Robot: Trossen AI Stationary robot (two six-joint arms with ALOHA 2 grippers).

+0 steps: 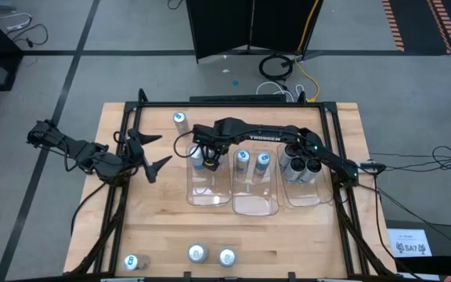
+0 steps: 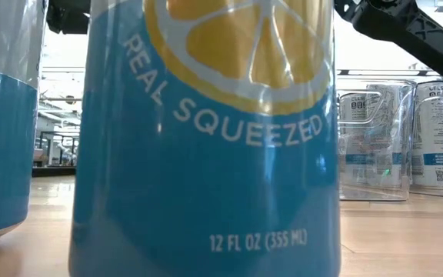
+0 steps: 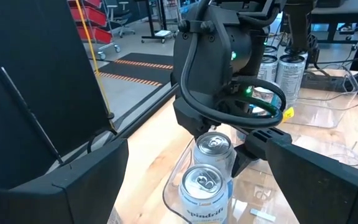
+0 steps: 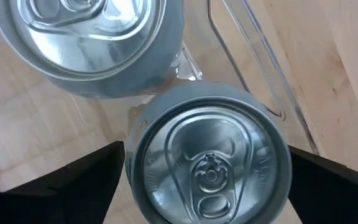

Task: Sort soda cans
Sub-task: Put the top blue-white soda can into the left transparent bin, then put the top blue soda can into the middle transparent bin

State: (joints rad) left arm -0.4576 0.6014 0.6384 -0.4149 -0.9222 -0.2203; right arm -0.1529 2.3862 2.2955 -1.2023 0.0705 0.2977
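My right gripper (image 1: 208,160) reaches over the left clear tray (image 1: 207,194) and points down, open. Its fingers stand close on either side of a silver-topped soda can (image 4: 210,163) that stands upright on the tray's floor. A second can (image 4: 86,37) stands right beside it in the same tray. The left wrist view shows both cans (image 3: 205,186) under the right gripper. The middle tray holds two blue-marked cans (image 1: 243,159), and the right tray holds several pale cans (image 1: 302,165). My left gripper (image 1: 156,152) waits open over the table's left side, holding nothing.
One can (image 1: 180,119) stands alone at the far left of the table. Three more (image 1: 197,253) stand along the near edge; one of them, blue with a lemon print (image 2: 206,154), fills the low view. Bare wood lies between the trays and the near cans.
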